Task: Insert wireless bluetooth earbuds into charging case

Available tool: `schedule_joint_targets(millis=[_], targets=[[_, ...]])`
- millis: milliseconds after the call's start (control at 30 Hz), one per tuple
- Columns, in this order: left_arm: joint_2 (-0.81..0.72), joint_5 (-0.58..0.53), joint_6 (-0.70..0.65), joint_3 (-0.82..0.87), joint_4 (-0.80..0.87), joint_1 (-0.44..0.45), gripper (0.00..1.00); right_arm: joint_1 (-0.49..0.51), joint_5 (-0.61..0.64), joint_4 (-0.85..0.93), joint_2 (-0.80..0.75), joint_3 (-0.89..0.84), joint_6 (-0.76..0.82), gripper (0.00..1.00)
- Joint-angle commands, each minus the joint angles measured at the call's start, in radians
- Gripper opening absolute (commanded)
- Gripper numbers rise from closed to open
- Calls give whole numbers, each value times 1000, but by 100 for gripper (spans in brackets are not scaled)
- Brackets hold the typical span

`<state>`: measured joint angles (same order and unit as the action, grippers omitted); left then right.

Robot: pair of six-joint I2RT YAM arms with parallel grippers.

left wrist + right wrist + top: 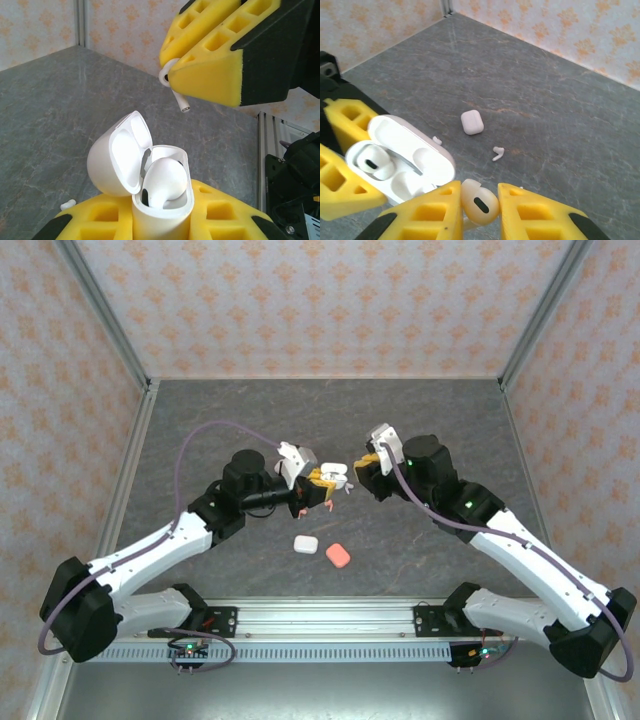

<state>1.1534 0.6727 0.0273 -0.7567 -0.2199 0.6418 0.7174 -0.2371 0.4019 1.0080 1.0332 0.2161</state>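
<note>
Left claw [322, 483]: clamped on the lower body of the open case [161, 210], yellow pads on both sides, carried above the bench [545, 100].
Open case: held roughly upright, lid hinged back to the left, mouth facing the right arm.
Seated earbud [164, 181]: white, already down in one pocket; the pocket next to it looks free, though it is partly hidden.
Bench below: closed white case [472, 122] and pink case [338, 555] lie near each other. A loose earbud [497, 153] lies just beside the white one.
Held earbud [480, 202]: white, pinched at its bulb, stem hanging free and pointing down toward the case in the left wrist view. It is above the case mouth and apart from it.
Right claw [368, 468]: closed tight on that bud, just across from the left claw.
Handling, my read: the bud is very light, hard and glossy, so it is likely to squirt or twist out of foam pads. Holding it by the bulb leaves the stem free to lead in.
Next move calls for: stem lined up with the free pocket, a short slow descent, and release only once it is seated.
Risk: a tilted stem could catch the rim and flick the bud onto the bench.
</note>
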Motion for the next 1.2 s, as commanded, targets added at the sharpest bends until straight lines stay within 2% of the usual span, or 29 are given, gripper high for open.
schedule_joint_targets(millis=[0,500,1167], targets=[[6,33,10,-40,-8,7,0,16,-46,-64,3,36,38,21],[17,30,8,-50,0,7,0,30,-49,-82,60,38,42,21],[17,9,18,-47,-12,7,0,43,-33,-68,41,-26,45,21]])
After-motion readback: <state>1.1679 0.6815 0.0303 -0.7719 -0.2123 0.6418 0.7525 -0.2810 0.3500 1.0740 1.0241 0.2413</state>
